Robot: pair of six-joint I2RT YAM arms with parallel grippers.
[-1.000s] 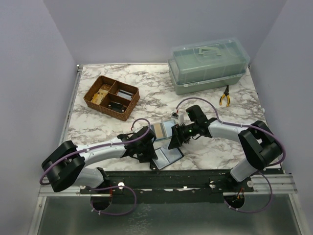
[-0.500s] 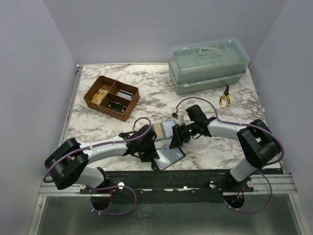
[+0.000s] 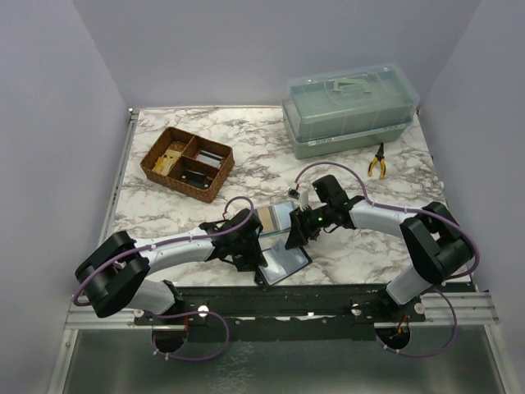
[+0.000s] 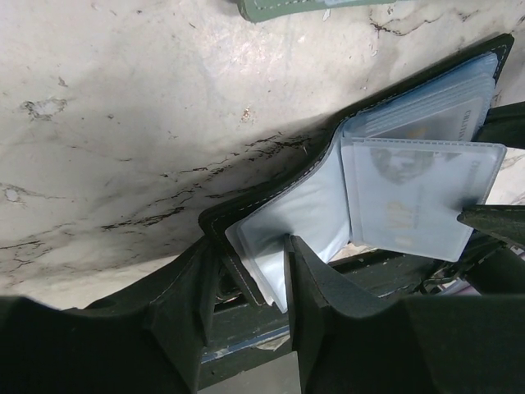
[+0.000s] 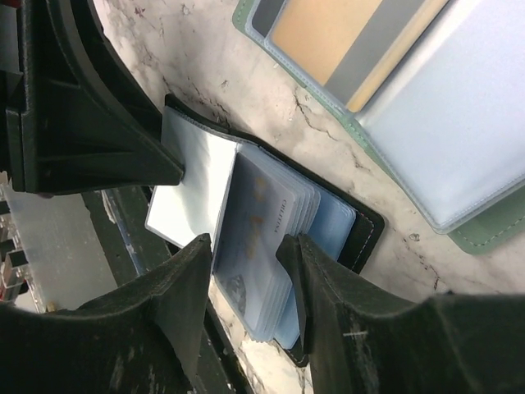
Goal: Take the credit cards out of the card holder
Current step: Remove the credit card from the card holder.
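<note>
On the left of the marble surface (image 3: 271, 168) stands a brown wicker tray (image 3: 176, 185), divided into compartments with small items inside, well apart from both arms. The left arm reaches in from the near-left corner toward the middle of the near edge. There, the left gripper (image 4: 253, 279) has its jaws partly closed on the left corner of the card holder (image 4: 246, 205), with the black cover and a pale inner leaf between them, not yet pinched. The card holder lies open at the near edge of the surface, between the two grippers. Its grey-blue inside faces up and its cover rests on the marble. The credit cards (image 5: 262, 222) sit in it as a fanned stack of pale blue-grey leaves, and one leaf is spread flat toward the left jaws. Just behind the card holder lies a second, green-edged wallet (image 5: 484, 228), also open, with a tan card (image 5: 328, 33) bearing a grey stripe in its clear pocket. The right gripper (image 5: 244, 246) comes in from the right with its jaws about half open, one on each side of the card stack. The views do not show whether it actually pinches the cards. Far back on the right sits a translucent green lidded box (image 3: 349, 111). A pair of yellow-handled pliers (image 3: 377, 161) lies just in front of the box.
</note>
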